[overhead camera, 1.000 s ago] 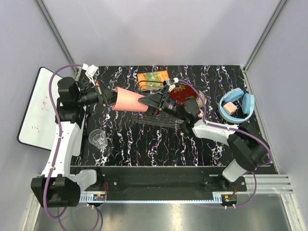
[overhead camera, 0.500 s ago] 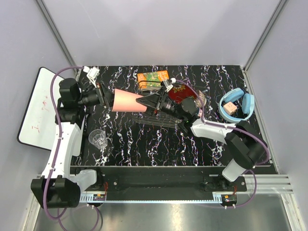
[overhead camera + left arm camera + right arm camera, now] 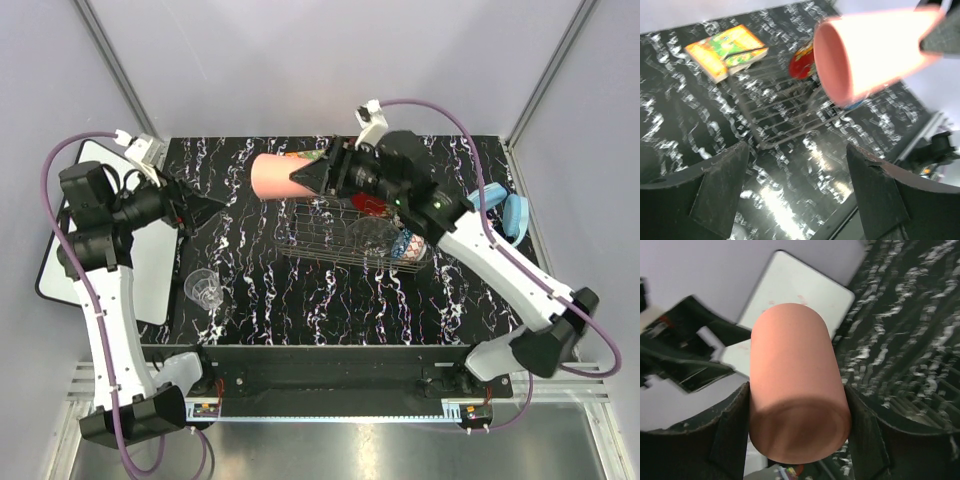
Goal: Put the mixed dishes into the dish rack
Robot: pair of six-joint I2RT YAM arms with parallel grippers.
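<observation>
**Pink Cup Aloft at the Rack's Far Corner**

From the top external view, the right gripper (image 3: 312,174) was clamped on the salmon-pink cup (image 3: 272,175). It held the cup on its side in the air, over the far left corner of the dish rack (image 3: 330,250). The left gripper (image 3: 203,208) stood well apart from the cup, its jaws spread and empty. A clear glass bowl (image 3: 372,236) and a blue patterned bowl (image 3: 412,246) sat inside the rack. The clear drinking glass (image 3: 203,288) stood on the table, outside it.

The left wrist view showed only bare tabletop between that arm's parted fingers. The cup's open mouth faced the camera, with the red floral plate (image 3: 801,62) and the orange-green carton (image 3: 725,50) beyond.

In the right wrist view both fingers (image 3: 730,435) pressed the cup's flanks near its closed end.

The likely hazards were two. The smooth, tapered wall might slide out of so short a hold when tipped. A careless descent might also strike the glass bowl or catch the rack's wires, since free room looked scarce.
</observation>
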